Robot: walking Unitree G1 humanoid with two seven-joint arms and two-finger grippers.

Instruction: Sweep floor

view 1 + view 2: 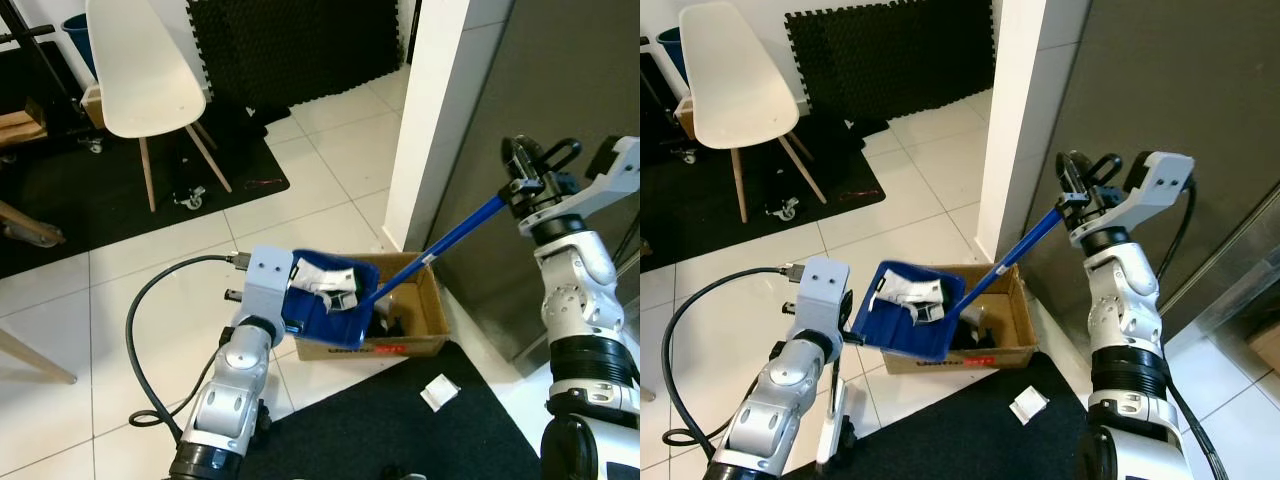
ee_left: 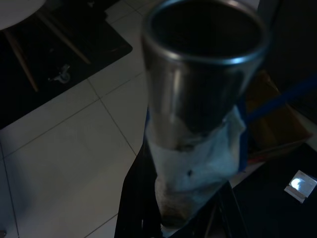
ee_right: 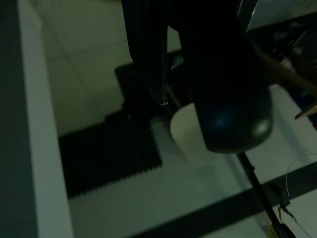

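Your left gripper [image 1: 292, 322] is near the blue dustpan [image 1: 333, 300], which is tilted over the cardboard box [image 1: 425, 322]; white scraps [image 1: 325, 280] are lying in it; your raised right gripper [image 1: 1076, 195] is gripping the blue dustpan handle [image 1: 1025, 245], slanting down to the pan.
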